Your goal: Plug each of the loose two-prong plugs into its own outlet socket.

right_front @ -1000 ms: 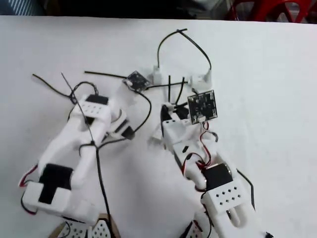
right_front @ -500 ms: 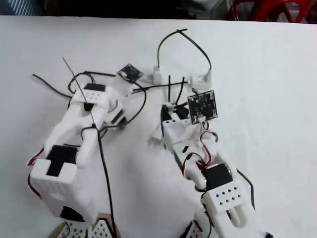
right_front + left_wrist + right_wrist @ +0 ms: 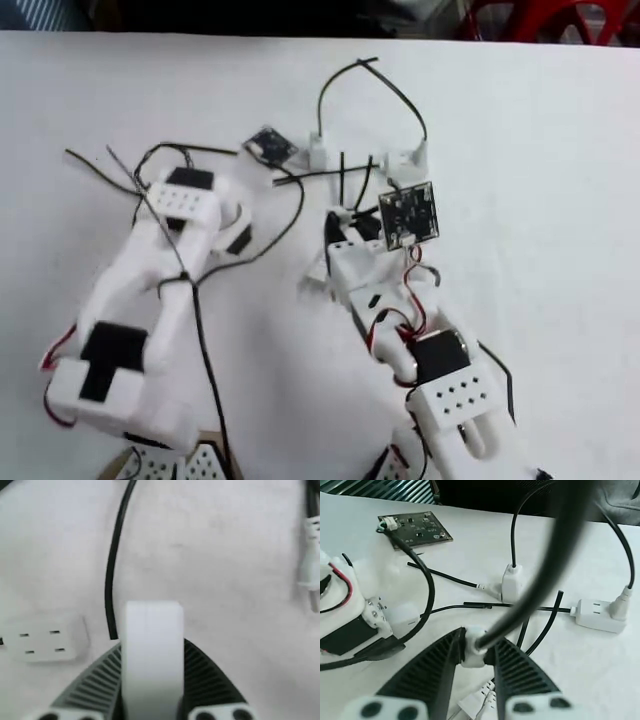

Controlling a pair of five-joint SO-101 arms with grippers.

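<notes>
Pinched fast in the right gripper [image 3: 476, 639]: white plug [image 3: 471, 656], prongs hidden, black cable [image 3: 545, 565] leading up and away. Beyond on the table [image 3: 470, 535], far socket [image 3: 594, 614] with a second plug [image 3: 620, 604] seated in its end. Clamped in the left gripper [image 3: 152, 645]: white block [image 3: 152, 622], near a loose socket [image 3: 44, 640]. Left arm [image 3: 150, 290] and right arm [image 3: 400, 320] stretched low, forward.

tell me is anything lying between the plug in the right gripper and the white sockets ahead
Yes: thin black cords lie across the table between the plug clamped in the right gripper and the white socket and the socket beside it.
</notes>
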